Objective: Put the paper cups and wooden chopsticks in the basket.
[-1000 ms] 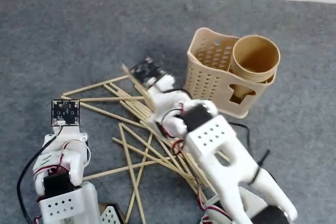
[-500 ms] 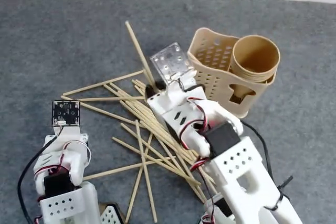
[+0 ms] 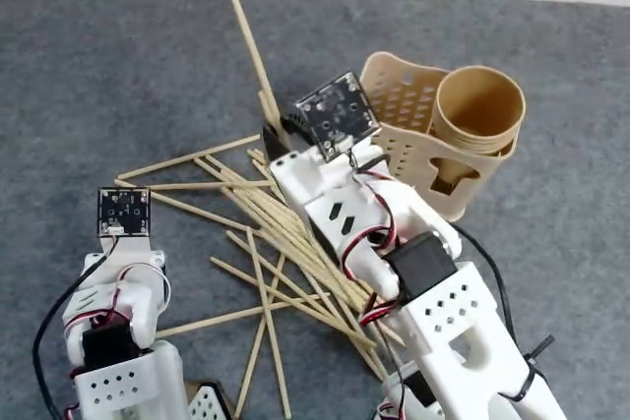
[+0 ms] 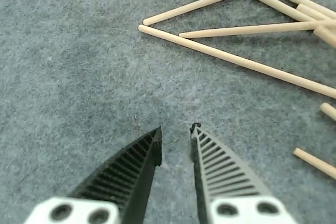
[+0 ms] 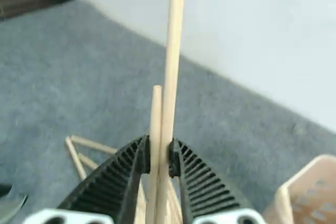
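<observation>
Chopsticks [image 5: 172, 51] pinched in right end effector [image 5: 158, 141], basket [image 3: 418, 169] nearby holding paper cups [image 3: 479, 105]

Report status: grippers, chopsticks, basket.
Right gripper shut on two chopsticks, beside basket. Left gripper open, empty. Cups in basket; loose chopsticks on carpet.

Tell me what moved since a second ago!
The right gripper, shut on two chopsticks, rose from the pile and swung them up beside the basket. A few loose ones shifted. The left gripper, basket and cups stayed put.
</observation>
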`<state>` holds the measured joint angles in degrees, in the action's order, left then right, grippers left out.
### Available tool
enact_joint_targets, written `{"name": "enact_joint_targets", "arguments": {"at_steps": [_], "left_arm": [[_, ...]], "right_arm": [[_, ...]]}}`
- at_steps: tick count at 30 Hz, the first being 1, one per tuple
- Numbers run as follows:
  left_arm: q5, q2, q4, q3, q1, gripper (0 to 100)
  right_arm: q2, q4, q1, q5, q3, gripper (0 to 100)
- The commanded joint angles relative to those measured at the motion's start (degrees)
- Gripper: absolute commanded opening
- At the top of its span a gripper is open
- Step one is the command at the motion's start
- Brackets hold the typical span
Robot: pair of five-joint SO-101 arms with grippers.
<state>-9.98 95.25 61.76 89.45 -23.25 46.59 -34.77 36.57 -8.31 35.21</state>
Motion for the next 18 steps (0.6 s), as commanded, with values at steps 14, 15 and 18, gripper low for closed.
{"name": "enact_joint_targets", "arguments": {"at_steps": [14, 15, 18], "left_arm": [[0.2, 0.5, -0.1, -0.4, -0.5, 11], [0.2, 0.5, -0.1, -0.4, -0.5, 11], [0.2, 0.5, -0.1, -0.4, -0.5, 11]], "right_arm": [[2.1, 5.8, -12.0, 0.5, -16.5, 0.5], [2.0, 5.8, -12.8, 0.5, -17.5, 0.5], [1.5, 5.9, -14.6, 0.3, -20.8, 0.5]]}}
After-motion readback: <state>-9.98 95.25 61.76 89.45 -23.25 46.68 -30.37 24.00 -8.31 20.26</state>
